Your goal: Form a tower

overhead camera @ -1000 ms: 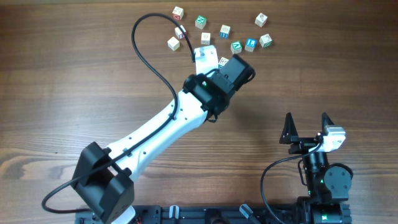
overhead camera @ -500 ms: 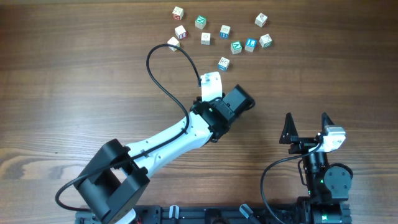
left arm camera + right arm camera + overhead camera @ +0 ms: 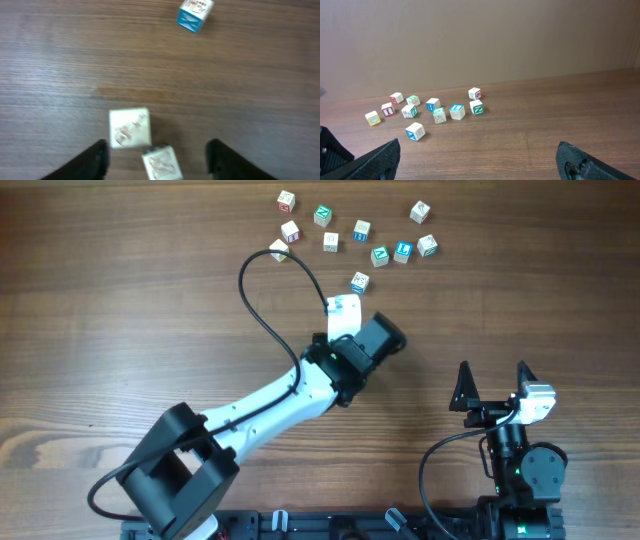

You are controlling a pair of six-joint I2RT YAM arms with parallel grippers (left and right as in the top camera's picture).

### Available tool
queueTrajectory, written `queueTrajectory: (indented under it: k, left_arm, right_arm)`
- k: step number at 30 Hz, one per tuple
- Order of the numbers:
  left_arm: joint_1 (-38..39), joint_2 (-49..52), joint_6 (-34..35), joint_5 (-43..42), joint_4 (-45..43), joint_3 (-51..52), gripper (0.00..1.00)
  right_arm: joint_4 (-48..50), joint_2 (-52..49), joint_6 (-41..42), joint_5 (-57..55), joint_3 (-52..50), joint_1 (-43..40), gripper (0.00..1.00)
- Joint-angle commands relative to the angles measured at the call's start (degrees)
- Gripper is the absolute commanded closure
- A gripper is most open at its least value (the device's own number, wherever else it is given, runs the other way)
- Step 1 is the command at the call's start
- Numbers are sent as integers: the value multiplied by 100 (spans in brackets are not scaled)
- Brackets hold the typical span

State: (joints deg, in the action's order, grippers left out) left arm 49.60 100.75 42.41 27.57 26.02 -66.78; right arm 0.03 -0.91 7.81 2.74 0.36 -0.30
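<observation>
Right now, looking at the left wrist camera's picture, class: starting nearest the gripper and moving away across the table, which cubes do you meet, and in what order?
nearest pale cube, at the bottom edge → second pale cube, just beyond it and a little to the left → blue-marked cube, far off by the top edge

Looks like a robot lab bench: wooden table, plain brown wall.

My right arm is folded at its base, and my right hand points forward, fingers spread wide, holding nothing. Forward and left of that right hand, my left arm stretches out diagonally. My left hand points down, fingers apart, gripping nothing.
</observation>
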Motion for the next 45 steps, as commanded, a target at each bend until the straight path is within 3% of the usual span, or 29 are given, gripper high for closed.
queueTrajectory:
  k: [1, 2, 3, 5, 9, 18, 34, 38, 42, 45]
  left_arm:
    - [280, -249, 960, 35, 223, 79, 7]
    - [308, -249, 1353, 33, 398, 79, 0]
    - [313, -212, 2170, -13, 737, 81, 0]
    - [310, -31, 2448, -79, 686, 85, 0]
    - [299, 511, 2448, -402, -13, 90, 0]
    - [61, 933, 2450, -667, -153, 90, 5]
    - [-146, 1038, 2428, -1027, -142, 90, 68]
    - [-146, 1038, 2426, -1309, -142, 90, 73]
    - [-146, 1008, 2400, -2509, -90, 87, 73]
    - [-122, 774, 2310, -2767, 72, 87, 73]
  right_arm:
    - [11, 33, -24, 9, -7, 35, 0]
    - [11, 33, -26, 9, -7, 35, 0]
    - [11, 33, -24, 9, -7, 35, 0]
    - [11, 33, -24, 9, -7, 35, 0]
    - [11, 33, -24, 9, -7, 35, 0]
    - [11, 33, -24, 9, -7, 39, 0]
    - [11, 33, -24, 9, -7, 50, 0]
    - [11, 33, -24, 9, -7, 50, 0]
    - [11, 33, -24, 9, -7, 50, 0]
    - [11, 33, -24, 9, -7, 50, 0]
